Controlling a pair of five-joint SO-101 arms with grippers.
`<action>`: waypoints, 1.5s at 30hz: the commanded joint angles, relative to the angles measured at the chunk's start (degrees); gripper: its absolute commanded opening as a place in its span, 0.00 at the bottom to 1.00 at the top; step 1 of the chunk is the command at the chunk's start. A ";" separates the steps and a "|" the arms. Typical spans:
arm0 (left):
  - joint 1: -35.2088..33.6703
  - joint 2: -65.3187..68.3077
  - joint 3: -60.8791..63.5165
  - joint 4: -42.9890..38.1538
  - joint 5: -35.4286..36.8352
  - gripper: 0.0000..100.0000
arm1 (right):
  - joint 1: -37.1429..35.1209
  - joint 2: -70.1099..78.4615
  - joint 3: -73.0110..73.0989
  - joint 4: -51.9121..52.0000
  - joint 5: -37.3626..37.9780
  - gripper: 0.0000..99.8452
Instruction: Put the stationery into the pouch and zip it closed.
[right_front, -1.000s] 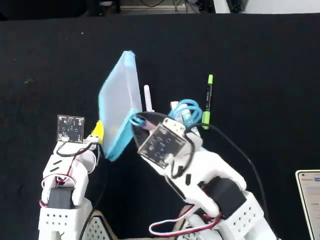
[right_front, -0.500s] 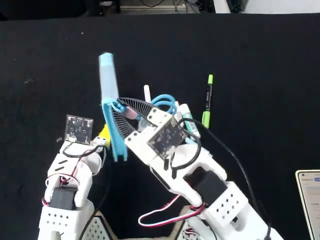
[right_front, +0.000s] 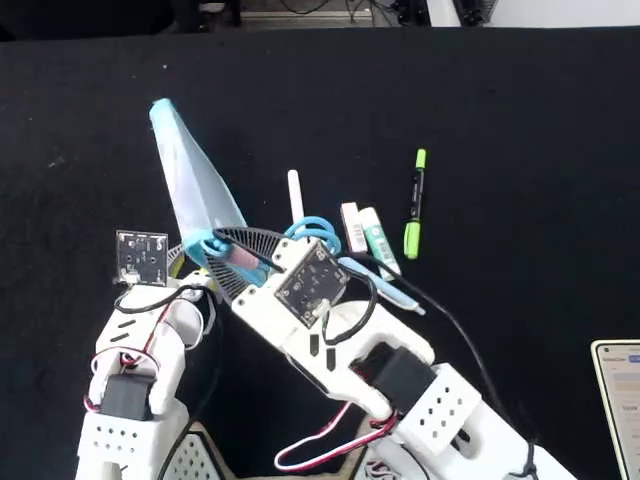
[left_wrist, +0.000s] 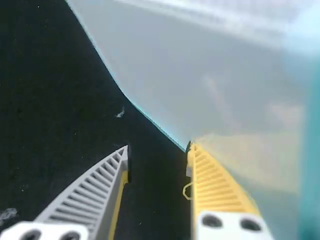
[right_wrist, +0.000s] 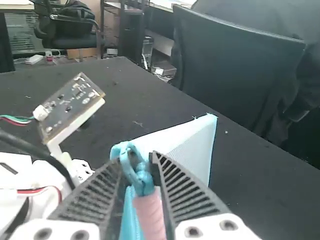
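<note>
The left gripper (left_wrist: 157, 150) stands open; the right gripper (right_wrist: 136, 161) is clamped tight just beside it.

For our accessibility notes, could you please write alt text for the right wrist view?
The right gripper pinches a blue zip pull, with the pale blue pouch rising just beyond it above the black table.
</note>
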 joint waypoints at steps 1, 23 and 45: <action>-4.26 -0.44 -4.09 3.34 0.44 0.19 | -0.79 -0.13 1.19 -0.79 -0.35 0.01; -6.73 -0.44 -7.16 10.02 -9.76 0.19 | -1.85 -0.13 5.05 -1.23 -0.26 0.01; -12.26 -0.44 -11.38 20.31 -9.23 0.20 | -1.05 0.31 11.03 -5.27 8.88 0.01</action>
